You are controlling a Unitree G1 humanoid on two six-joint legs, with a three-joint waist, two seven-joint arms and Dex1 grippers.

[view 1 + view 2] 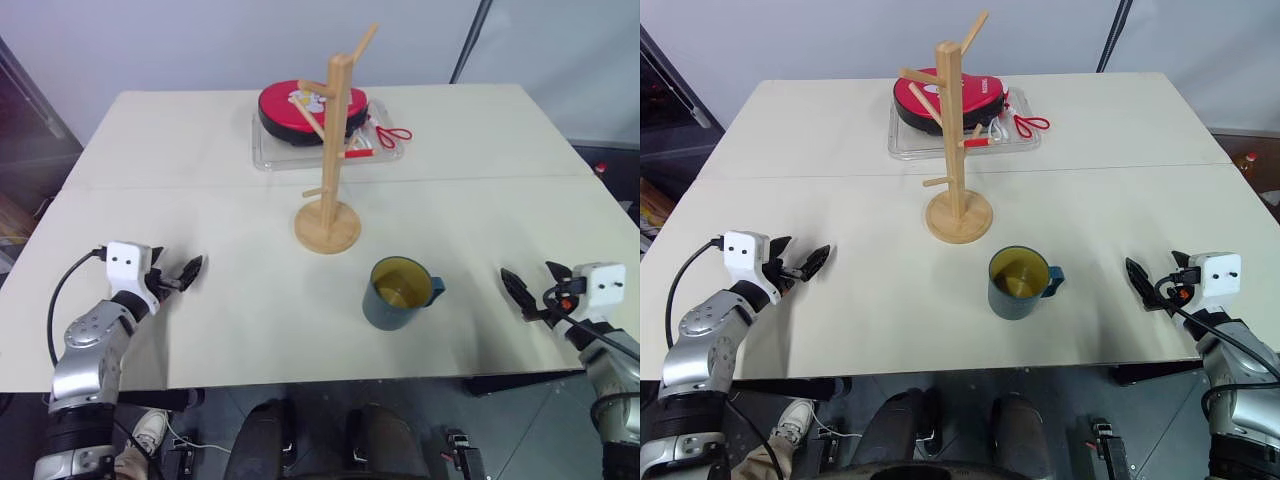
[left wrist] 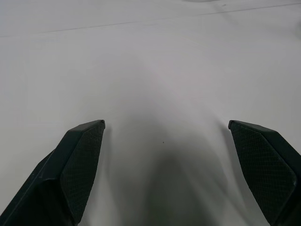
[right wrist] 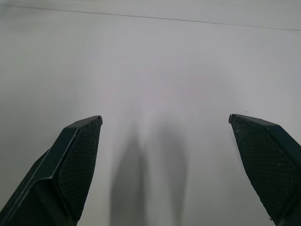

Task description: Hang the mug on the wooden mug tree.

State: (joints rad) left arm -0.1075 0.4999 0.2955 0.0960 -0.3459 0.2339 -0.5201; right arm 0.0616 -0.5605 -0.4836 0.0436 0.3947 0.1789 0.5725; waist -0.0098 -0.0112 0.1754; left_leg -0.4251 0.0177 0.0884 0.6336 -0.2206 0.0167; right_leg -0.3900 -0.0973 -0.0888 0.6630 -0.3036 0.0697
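The dark teal mug (image 1: 396, 295) stands upright on the cream table (image 1: 200, 170), yellow inside showing, its small handle turned to the right. Just behind it rises the wooden mug tree (image 1: 330, 190) on its round base, with bare slanted pegs. My left gripper (image 1: 180, 273) hovers low over the table's front left, open and empty, far left of the mug. Over the front right of the table my right gripper (image 1: 530, 290) is open too, a short way right of the mug. Both wrist views show wide-apart fingertips (image 2: 84, 155) (image 3: 77, 155) over bare tabletop.
A clear tray (image 1: 270, 150) at the back centre holds a red and black round case (image 1: 300, 105) and red-handled scissors (image 1: 393, 135). A seam (image 1: 150, 185) crosses the table. The table's front edge runs below both arms.
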